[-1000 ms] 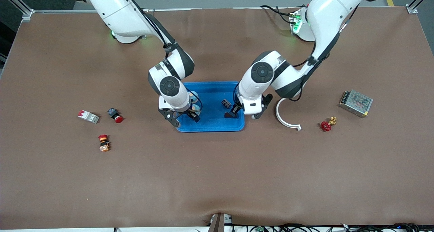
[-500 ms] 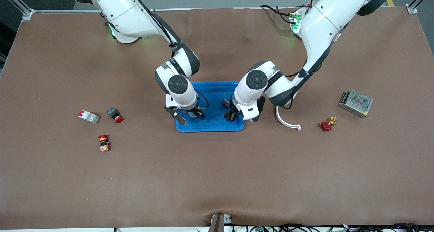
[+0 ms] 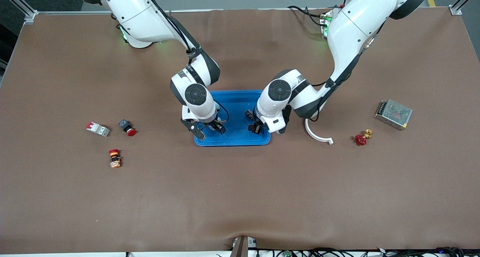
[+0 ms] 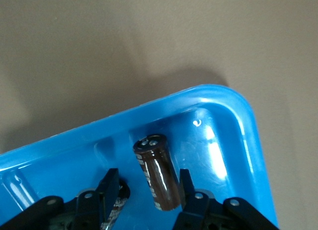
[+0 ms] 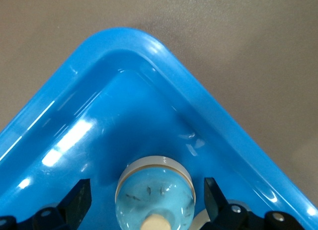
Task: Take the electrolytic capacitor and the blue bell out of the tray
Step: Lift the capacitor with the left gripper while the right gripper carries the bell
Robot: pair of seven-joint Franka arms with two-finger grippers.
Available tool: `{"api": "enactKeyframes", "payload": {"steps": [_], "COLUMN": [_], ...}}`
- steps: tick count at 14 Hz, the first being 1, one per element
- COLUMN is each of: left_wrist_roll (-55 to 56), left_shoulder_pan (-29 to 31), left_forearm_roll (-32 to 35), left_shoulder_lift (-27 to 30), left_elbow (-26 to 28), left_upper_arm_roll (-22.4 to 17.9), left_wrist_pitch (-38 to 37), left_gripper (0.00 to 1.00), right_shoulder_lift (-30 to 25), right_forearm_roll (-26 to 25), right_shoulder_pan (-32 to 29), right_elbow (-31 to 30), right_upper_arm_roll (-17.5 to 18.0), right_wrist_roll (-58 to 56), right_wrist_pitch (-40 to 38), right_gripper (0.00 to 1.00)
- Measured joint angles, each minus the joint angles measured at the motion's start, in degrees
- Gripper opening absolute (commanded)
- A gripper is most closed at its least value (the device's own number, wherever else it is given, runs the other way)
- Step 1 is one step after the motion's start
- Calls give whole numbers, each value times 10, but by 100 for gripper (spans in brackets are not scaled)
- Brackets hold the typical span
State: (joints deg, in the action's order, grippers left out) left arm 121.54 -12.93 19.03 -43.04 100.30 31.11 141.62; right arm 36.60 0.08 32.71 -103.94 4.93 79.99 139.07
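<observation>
A blue tray (image 3: 237, 140) lies mid-table. My left gripper (image 3: 258, 129) is low in its end toward the left arm, open. In the left wrist view the brown capacitor (image 4: 157, 173) lies on the tray floor (image 4: 228, 140) between the fingers of the left gripper (image 4: 149, 196). My right gripper (image 3: 207, 130) is low in the tray's other end, open. In the right wrist view the shiny domed bell (image 5: 155, 194) with a cream knob stands on the tray floor (image 5: 124, 96) between the wide-spread fingers of the right gripper (image 5: 147, 200). Both objects are hidden under the hands in the front view.
A small black part (image 3: 249, 114) also lies in the tray. A white curved piece (image 3: 317, 134), red valve (image 3: 360, 139), brass fitting (image 3: 368, 132) and metal box (image 3: 393, 114) lie toward the left arm's end. A breaker (image 3: 98, 129) and two push-buttons (image 3: 127, 128) (image 3: 114, 158) lie toward the right arm's end.
The left gripper has come down into the tray; each gripper now straddles its object with open fingers.
</observation>
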Motion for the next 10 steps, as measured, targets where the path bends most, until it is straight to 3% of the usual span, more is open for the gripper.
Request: {"api": "enactKeyframes", "payload": {"steps": [1,2,4,6,10], "left_wrist_roll": [0,0,0,0,0], "left_shoulder_pan": [-3,-8,-20,-29,-29], "left_forearm_roll": [0,0,0,0,21], "left_shoulder_lift": [-3,-5,-10,-13,-14], "left_elbow": [-1,-2,-2,-5,-22], "left_upper_arm_roll": [-2,-6,-20,-29,-34], "left_wrist_pitch": [2,6,14,17,18], "left_gripper": [48,41,27,0,0], "right_shoulder_lift": [0,0,0,-2,0], "right_forearm_roll": [0,0,0,-1,-1], "right_shoulder_pan": [0,0,1,3,13], "right_elbow": [0,0,0,4,11], "right_upper_arm_roll": [0,0,0,1,1], "right_wrist_roll": [0,0,0,0,0], "right_wrist_pitch": [0,0,6,7,4], "right_gripper": [26,0,0,0,0]}}
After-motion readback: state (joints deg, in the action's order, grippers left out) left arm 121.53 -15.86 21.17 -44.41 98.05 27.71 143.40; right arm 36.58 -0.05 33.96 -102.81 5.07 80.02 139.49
